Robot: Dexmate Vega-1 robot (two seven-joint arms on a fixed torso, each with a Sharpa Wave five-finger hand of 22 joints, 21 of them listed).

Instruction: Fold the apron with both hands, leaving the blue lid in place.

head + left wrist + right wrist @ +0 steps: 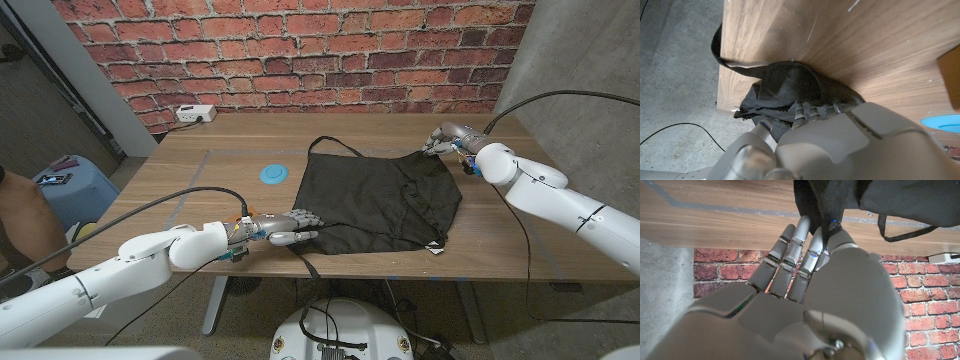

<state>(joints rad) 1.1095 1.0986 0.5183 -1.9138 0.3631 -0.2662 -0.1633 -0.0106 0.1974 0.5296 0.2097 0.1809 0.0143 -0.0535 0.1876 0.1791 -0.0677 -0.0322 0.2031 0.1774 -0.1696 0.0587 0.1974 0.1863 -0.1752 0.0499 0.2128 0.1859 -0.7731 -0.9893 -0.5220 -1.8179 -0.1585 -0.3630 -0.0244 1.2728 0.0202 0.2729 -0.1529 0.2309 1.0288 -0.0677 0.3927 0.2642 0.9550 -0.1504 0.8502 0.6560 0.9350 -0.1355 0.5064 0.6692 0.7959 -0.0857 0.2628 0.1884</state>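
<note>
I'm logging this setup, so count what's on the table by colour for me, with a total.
Black: 1, the apron
Blue: 1, the lid
White: 1, the power strip
Orange: 1, the object by the left hand
Total: 4

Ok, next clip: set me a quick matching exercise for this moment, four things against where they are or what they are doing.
Things:
1. left hand
2. right hand
3. blue lid
4. white power strip

States or places:
A. lies on bare wood beside the apron's left edge
B. rests on the apron's near left corner at the table's front edge
C. sits at the table's far edge against the brick wall
D. grips the apron's far right corner

The apron is the black cloth spread on the table.

Pairs: 1-B, 2-D, 3-A, 4-C
</note>
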